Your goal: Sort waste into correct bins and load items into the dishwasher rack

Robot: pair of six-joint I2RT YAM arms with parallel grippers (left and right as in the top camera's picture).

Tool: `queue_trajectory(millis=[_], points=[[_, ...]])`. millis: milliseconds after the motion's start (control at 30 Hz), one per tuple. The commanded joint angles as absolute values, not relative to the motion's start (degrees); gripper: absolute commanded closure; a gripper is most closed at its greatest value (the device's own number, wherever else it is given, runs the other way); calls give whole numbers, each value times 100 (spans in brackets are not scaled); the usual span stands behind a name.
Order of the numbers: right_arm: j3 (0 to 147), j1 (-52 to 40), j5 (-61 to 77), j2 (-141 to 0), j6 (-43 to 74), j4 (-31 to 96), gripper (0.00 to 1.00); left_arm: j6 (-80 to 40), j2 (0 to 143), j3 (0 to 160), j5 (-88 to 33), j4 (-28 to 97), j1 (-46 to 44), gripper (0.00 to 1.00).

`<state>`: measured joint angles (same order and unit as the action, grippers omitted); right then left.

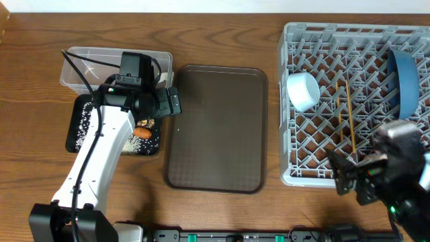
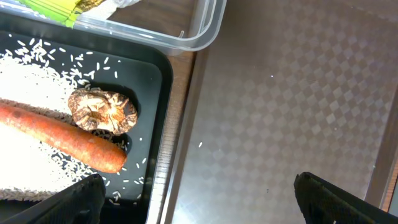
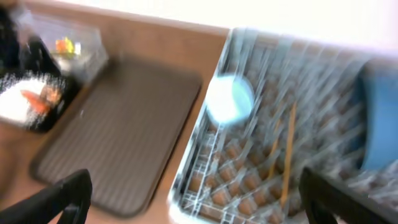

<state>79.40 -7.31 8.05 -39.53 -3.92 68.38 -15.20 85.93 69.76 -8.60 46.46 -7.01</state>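
My left gripper (image 1: 171, 103) is open and empty, over the gap between the black tray (image 1: 77, 128) and the brown serving tray. In the left wrist view (image 2: 199, 202) the black tray (image 2: 152, 93) holds the carrot (image 2: 62, 137), the brown lump (image 2: 102, 110) and rice (image 2: 25, 81). The clear tub (image 2: 193, 37) holds the yellow-green wrapper (image 2: 56, 7). My right gripper (image 1: 349, 176) is open and empty at the grey rack's (image 1: 292, 171) near edge. The rack holds the white bowl (image 1: 304, 91), the chopsticks (image 1: 350, 121) and the blue dish (image 1: 405, 79). The cups are out of view.
The large brown serving tray (image 1: 215, 128) lies bare between the bins and the rack. The clear tub (image 1: 80, 64) stands behind the black tray at the far left. The right wrist view is blurred; it shows the rack (image 3: 205, 155) and the bowl (image 3: 229, 99).
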Motion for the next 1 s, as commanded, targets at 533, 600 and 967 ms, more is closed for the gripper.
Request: queue_trajectory(millis=[533, 600, 967], points=[[3140, -156, 1549, -1288, -1120, 3365, 1, -1514, 8497, 6997, -836, 4668, -681, 2], [2554, -152, 1616, -849, -1120, 2897, 1, -1514, 8497, 6997, -836, 4668, -681, 2], [276, -78, 2043, -27, -1118, 233, 1, -1514, 8497, 6997, -836, 4668, -681, 2]])
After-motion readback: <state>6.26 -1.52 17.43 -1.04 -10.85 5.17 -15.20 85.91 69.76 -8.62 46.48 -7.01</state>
